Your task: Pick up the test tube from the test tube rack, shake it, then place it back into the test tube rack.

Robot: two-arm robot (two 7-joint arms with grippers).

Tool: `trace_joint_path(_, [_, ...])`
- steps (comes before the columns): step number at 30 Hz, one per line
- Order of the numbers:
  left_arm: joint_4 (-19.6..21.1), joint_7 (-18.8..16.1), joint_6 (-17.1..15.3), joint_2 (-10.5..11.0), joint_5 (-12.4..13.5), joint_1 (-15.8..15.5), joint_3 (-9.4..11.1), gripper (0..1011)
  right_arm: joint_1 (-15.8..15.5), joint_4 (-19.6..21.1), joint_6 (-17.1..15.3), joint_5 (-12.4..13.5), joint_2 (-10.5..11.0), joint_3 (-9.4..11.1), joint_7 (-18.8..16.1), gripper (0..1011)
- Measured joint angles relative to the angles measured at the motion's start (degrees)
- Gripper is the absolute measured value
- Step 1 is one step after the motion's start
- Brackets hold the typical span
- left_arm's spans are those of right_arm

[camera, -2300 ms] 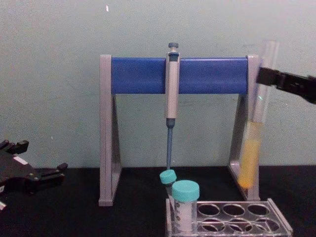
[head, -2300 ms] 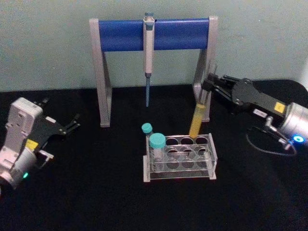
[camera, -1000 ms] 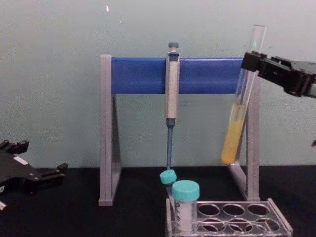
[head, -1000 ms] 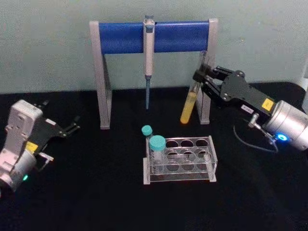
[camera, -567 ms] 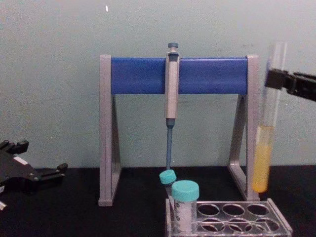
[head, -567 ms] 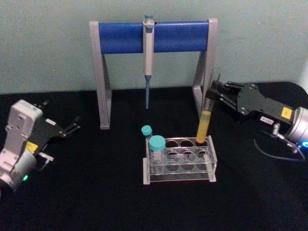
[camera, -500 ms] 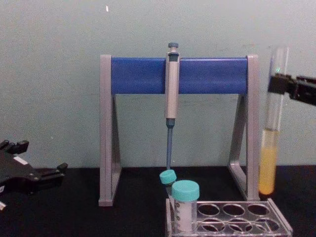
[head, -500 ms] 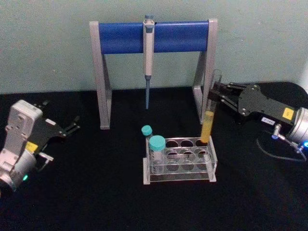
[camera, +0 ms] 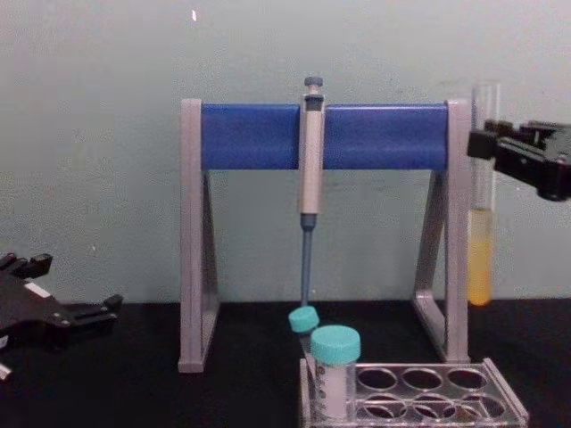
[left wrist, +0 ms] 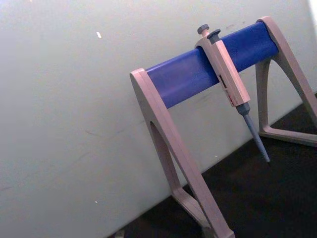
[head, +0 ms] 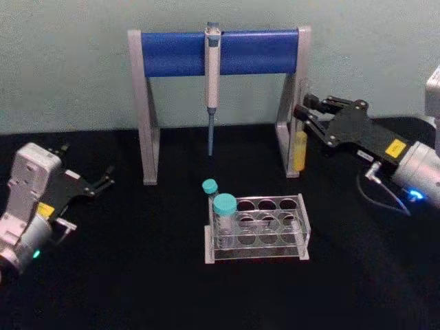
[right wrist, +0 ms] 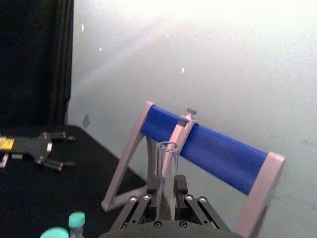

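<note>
**Tube lifted clear of the rack, shaking in hand**

The right gripper (head: 300,113) is raised above the black table (head: 137,275); its fingers are pinching the long slim clear glass test tube (head: 300,150) on the upper part, a little under the open mouth; the tube hangs nearly upright below the fingers, with the yellow liquid in its lower part. In the chest view the tube (camera: 482,232) hangs from the gripper (camera: 486,143) just beside the right leg of the tall grey-and-blue pipette stand (camera: 323,135); I cannot tell if they touch. The low clear plastic test tube rack (head: 303,221) is well below the gripper, nearer to the robot and to the gripper's left; the tube's bottom is well apart from it.

I judge that the shaking step is in hand. The tube has no cap, so the swings should be short, with the mouth upward; the grip should be firm, because glass slips; the tube should move away from the stand's leg, not toward it. For the return, bring it upright over a free hole, away from the short teal-capped tubes (head: 224,206).

The left gripper (head: 88,158) is parked far to the left, low over the table, fingers spread.
</note>
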State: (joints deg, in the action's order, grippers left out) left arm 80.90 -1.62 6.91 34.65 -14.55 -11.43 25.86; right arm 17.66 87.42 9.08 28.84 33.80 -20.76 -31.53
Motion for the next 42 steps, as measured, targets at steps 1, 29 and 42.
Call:
trace_joint_path(1, [0.0, 0.0, 0.0, 0.0, 0.0, 0.0, 0.0, 1001, 0.1, -0.3, 0.1, 0.0, -0.5, 0.0, 0.1, 229])
trace_joint_path(29, [0.0, 0.0, 0.0, 0.0, 0.0, 0.0, 0.0, 1001, -0.4, -2.1, -5.1, 16.1, 3.8, -0.2, -16.6, 228])
trace_joint_path(42, [0.0, 0.0, 0.0, 0.0, 0.0, 0.0, 0.0, 1001, -0.2, -3.2, 0.0, 9.0, 0.8, 1.5, -4.6, 228])
